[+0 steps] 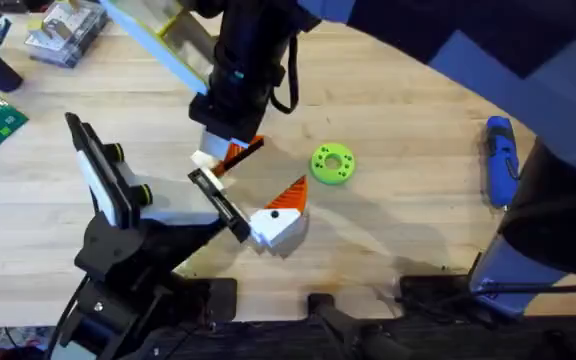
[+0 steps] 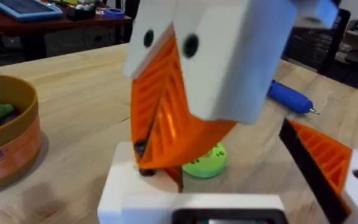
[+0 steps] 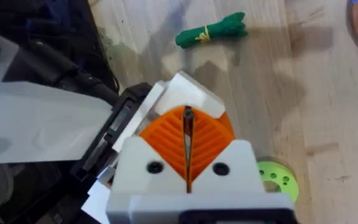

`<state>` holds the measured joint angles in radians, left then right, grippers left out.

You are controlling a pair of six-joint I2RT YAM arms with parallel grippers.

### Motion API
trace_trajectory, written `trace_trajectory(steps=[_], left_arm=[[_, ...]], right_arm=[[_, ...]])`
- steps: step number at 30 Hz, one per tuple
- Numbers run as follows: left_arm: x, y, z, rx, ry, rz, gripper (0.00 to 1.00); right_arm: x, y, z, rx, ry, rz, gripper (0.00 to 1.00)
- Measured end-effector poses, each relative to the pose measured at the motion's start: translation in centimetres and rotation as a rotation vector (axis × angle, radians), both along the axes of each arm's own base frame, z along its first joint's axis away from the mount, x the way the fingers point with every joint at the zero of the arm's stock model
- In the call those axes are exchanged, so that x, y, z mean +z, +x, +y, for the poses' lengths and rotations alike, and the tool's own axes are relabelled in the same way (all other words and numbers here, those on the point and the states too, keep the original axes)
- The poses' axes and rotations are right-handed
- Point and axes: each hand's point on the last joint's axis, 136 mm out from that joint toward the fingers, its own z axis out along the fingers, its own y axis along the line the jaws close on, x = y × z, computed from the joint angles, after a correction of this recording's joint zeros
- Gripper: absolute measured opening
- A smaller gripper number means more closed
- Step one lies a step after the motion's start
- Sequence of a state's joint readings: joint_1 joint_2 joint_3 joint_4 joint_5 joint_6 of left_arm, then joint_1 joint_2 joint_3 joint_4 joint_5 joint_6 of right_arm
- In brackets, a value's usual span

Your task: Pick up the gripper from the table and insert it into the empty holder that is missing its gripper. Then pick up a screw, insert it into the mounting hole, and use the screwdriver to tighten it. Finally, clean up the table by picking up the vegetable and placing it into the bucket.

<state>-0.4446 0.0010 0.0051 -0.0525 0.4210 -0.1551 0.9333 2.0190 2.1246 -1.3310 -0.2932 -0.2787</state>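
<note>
Presently, the right gripper (image 1: 230, 152) is seen with its orange ribbed pads (image 3: 210, 140) pressed together, and it is judged to be pinching a small dark screw. The screw is held at the upper end of the slim black slotted holder bar (image 1: 220, 207). The left gripper (image 2: 191, 208) is open. A jam could be caused if the screw were pushed in tilted against the hole, and it could be twisted out of the pinch. The bulkier white-and-orange finger (image 1: 280, 218), at 5 o'clock from the right gripper, could be knocked. The round green perforated disc (image 1: 332, 164) lies at 3 o'clock, and the glossy blue pen-shaped screwdriver (image 1: 500, 160) farther out the same way could be set rolling on the pale planked wooden table (image 1: 398, 230). A crinkled green vegetable (image 3: 211, 31) lies on the boards. The round orange bucket (image 2: 8, 140) holds something green.
</note>
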Motion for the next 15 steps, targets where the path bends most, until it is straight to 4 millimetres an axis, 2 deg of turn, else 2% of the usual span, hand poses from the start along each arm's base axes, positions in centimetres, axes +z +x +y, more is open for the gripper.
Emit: trace_trajectory(steps=[8, 15], left_arm=[[0.0, 0.0, 0.0, -0.002, 0.002, -0.005, 0.993], [0.0, 0.0, 0.0, 0.002, 0.002, -0.004, 0.993]], right_arm=[[-0.4, -0.8, -1.2, 0.02, -0.052, 0.028, 0.006], [-0.6, -0.9, -1.1, 0.025, -0.053, 0.028, 0.006]])
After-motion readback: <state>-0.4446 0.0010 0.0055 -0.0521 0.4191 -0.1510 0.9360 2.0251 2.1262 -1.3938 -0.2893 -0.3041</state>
